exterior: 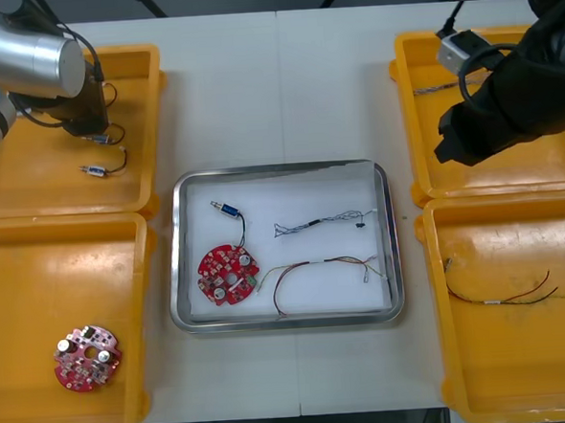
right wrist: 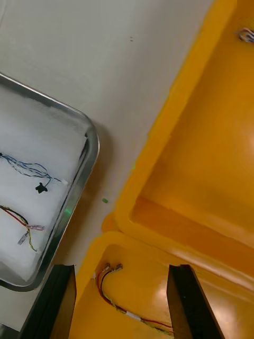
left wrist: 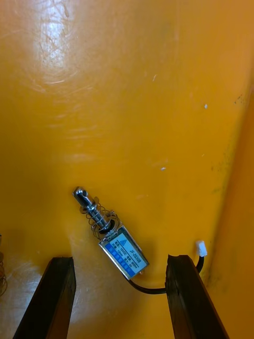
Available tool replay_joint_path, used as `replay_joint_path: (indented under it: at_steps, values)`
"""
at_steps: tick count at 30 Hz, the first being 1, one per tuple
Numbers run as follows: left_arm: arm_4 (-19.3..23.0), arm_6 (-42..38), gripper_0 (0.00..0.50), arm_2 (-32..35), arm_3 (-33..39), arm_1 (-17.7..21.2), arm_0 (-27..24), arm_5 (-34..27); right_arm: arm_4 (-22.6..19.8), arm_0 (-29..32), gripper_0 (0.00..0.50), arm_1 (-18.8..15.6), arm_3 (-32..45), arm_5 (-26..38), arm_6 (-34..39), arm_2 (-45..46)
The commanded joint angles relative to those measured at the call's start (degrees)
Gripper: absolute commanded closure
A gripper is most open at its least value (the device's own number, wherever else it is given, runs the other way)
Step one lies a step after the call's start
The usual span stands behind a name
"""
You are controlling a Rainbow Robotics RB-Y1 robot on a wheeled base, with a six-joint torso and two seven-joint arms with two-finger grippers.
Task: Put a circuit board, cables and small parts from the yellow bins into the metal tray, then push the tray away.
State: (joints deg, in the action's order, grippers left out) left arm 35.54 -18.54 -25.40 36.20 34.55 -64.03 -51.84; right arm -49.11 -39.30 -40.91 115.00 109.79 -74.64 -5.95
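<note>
The metal tray (exterior: 392,253), white inside, holds a round red circuit board (exterior: 229,273), a small metal part (exterior: 227,211), a twisted blue and white cable (exterior: 322,222) and a red and yellow cable (exterior: 324,269). My left gripper (exterior: 90,123) is down in the far left yellow bin (exterior: 31,179). It is open (left wrist: 119,258), and another small metal part (left wrist: 114,238) with a blue label and a spring lies between its fingertips, untouched. My right gripper (exterior: 451,148) hangs open (right wrist: 123,267) over the seam between the two right bins, empty.
The near left bin (exterior: 18,285) holds a second red circuit board (exterior: 87,358). More small metal parts lie in the far left bin. A red and yellow cable (exterior: 504,296) (right wrist: 114,296) lies in the near right bin (exterior: 522,369), and a cable (exterior: 438,89) in the far right bin (exterior: 539,162).
</note>
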Motion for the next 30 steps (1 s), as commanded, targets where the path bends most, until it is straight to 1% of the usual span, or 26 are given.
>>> replay_joint_path:
  at_steps: [1,3,7,13,15,19,21,24,25,26,27,28,29,30]
  values:
    - [0.6,1.4,0.0,-3.1,-2.5,-0.7,1.1,2.9,1.5,5.0,0.0,-3.6,4.6,0.2,1.7,5.4]
    - [0.6,1.7,0.0,-3.6,-3.4,-0.9,1.1,3.9,2.1,6.5,0.0,-4.0,5.7,0.2,1.8,6.8]
    - [-1.2,2.2,0.0,-3.9,-4.8,-0.8,1.2,4.2,2.5,10.7,0.0,-4.7,8.0,0.2,2.0,10.3]
    - [-1.3,4.0,0.0,-4.0,-8.2,-1.1,1.1,6.2,2.5,17.9,0.0,-5.1,11.0,0.2,2.6,16.2]
    - [-0.6,4.3,0.0,-3.9,-8.8,-1.1,1.1,6.3,2.4,20.1,0.0,-5.0,11.7,0.2,2.7,17.8]
    - [3.8,7.3,0.0,-4.1,-10.7,-1.1,1.1,6.5,2.7,23.7,0.0,-5.0,12.4,0.2,3.2,19.7]
    - [5.9,9.1,0.0,-4.6,-11.3,-1.1,1.1,6.5,3.6,24.9,0.0,-4.7,12.6,0.2,3.4,19.7]
    - [9.9,10.6,0.0,-7.5,-11.6,-1.1,1.2,6.5,4.8,26.7,0.0,-4.3,13.1,0.2,4.0,19.7]
    - [10.5,10.7,0.01,-8.3,-11.6,-1.1,1.2,6.5,4.9,26.9,0.0,-4.2,13.1,0.2,4.1,19.7]
    - [11.7,10.9,0.099,-10.3,-11.6,-1.1,1.2,6.6,5.1,27.4,0.0,-4.1,13.1,0.2,4.2,19.7]
    - [12.7,11.1,0.205,-12.2,-11.6,-1.1,1.2,7.0,5.3,28.0,0.0,-4.0,13.1,0.2,4.3,19.7]
    - [13.2,11.1,0.258,-13.2,-11.7,-1.1,1.2,7.4,5.4,28.1,0.0,-3.9,13.1,0.2,4.5,19.8]
    - [14.5,11.1,0.338,-15.4,-11.6,-1.1,1.5,8.5,5.3,28.6,0.0,-3.6,13.1,0.2,4.7,20.1]
    - [15.7,11.0,0.398,-17.3,-11.7,-1.1,1.7,9.7,5.3,28.8,0.0,-3.3,13.1,0.2,4.9,20.5]
